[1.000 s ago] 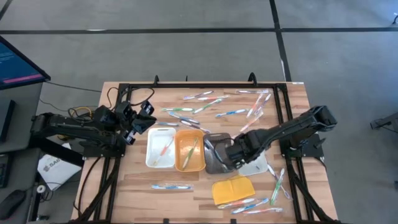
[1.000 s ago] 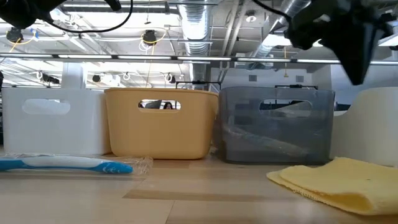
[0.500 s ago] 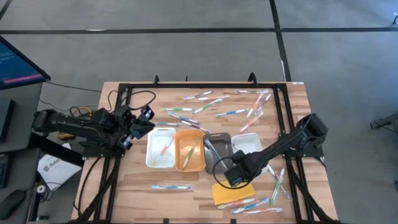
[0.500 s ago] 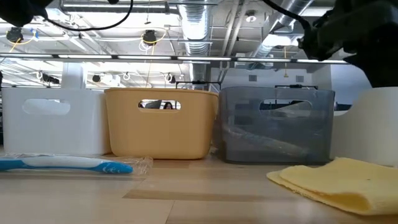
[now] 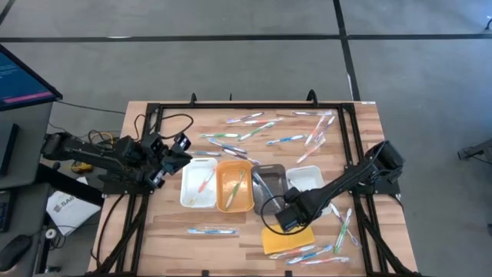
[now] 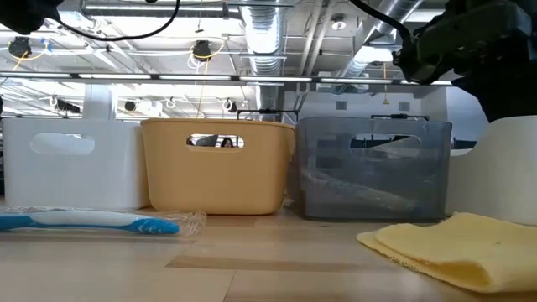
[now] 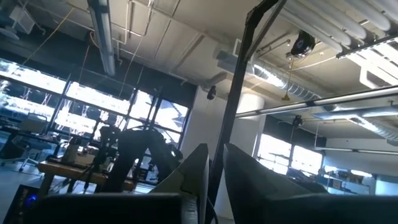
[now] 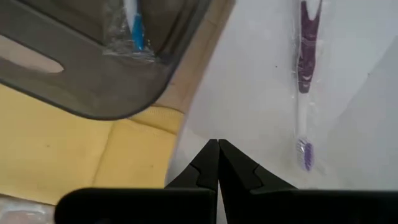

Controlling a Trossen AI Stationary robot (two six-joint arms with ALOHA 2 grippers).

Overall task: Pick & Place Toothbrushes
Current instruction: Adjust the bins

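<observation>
Wooden table point(image 5: 177, 223) is still littered with thin plastic toothbrushes point(image 5: 294, 139); right gripper point(image 5: 287, 218), jaws pressed together and empty, is pulling back off the grey plastic tray point(image 5: 265, 185) toward the yellow cloth pad point(image 5: 278, 238), so probably another pickup next.

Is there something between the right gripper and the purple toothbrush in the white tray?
Nothing visible. The right gripper, fingers shut, hangs at the white tray edge; the purple toothbrush lies uncovered inside it, wrapped in clear film.

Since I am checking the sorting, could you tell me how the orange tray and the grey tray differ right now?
The orange tray is opaque, while the grey tray is see-through and smoky. The orange tray sits between the white tray and the grey one; the shut right gripper hovers by the grey tray's near corner. Both hold toothbrushes.
</observation>
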